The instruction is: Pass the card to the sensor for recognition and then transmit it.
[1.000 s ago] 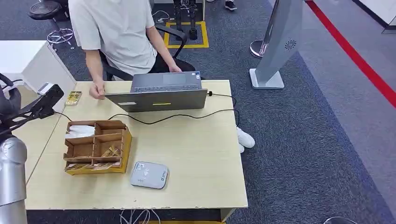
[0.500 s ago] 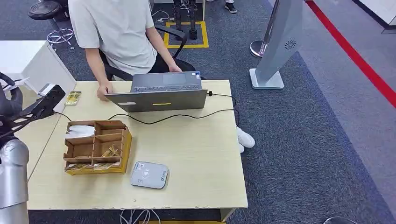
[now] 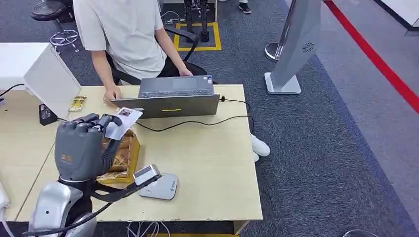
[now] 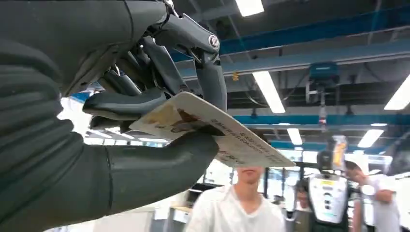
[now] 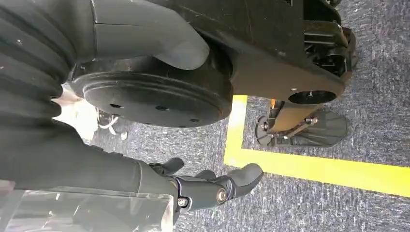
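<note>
The card (image 3: 120,122) was pinched by the left hand (image 3: 81,145) above the cardboard organizer (image 3: 121,163). The sensor (image 3: 160,186) lay at five o'clock. With so shallow a pinch, the card could slip while being lowered.

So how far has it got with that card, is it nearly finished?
About a third, I would say. Picking up looks done: the left hand holds the card above the cardboard organizer. Still to come: the card is not yet at the grey sensor pad lying near the table's front edge, and passing it on afterwards, perhaps to the person at the laptop, has not begun.
</note>
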You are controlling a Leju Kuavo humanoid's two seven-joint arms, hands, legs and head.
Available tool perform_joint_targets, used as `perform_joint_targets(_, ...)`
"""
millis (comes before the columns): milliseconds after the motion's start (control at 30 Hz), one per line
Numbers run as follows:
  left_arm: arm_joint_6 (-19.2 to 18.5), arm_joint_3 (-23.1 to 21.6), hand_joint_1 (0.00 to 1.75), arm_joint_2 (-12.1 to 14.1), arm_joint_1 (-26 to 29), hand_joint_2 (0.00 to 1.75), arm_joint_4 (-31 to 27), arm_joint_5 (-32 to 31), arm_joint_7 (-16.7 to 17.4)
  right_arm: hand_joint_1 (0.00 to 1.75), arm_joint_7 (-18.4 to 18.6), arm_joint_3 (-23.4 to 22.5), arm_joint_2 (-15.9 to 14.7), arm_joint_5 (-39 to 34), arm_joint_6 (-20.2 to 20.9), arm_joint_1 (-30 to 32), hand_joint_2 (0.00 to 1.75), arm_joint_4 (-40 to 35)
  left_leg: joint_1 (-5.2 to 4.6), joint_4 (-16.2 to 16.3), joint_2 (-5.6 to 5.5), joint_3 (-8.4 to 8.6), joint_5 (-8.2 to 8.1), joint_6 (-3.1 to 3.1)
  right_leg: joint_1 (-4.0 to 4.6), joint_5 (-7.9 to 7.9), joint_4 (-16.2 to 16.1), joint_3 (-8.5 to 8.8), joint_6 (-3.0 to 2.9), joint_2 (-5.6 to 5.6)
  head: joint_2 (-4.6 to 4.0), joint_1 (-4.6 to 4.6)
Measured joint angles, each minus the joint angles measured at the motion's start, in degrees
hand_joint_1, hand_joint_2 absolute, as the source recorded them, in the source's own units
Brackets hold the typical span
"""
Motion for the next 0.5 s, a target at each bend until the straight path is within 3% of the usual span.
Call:
perform_joint_targets(267, -2.3, -5.1, 1.75, -0.1, 3.2, 1.75, 0.8, 3.7, -1.2, 0.00, -0.4, -0.1, 0.0, -1.1, 0.1, 0.1, 1.75, 0.0, -0.02, 0.0, 0.00, -0.01, -0.01, 0.01, -0.01, -0.02, 0.0, 0.00, 0.02, 0.00, 0.00, 0.02)
perform_joint_targets(500, -6.3, -6.0, 1.75, 0.6, 7.4, 1.75, 11.2, 4.9, 1.3, 0.00, 0.6, -0.6, 0.0, -2.1, 0.4, 0.0, 1.75, 0.0, -0.01, 0.0, 0.01, -0.01, -0.01, 0.01, -0.01, -0.02, 0.0, -0.02, 0.02, 0.01, 0.00, 0.02)
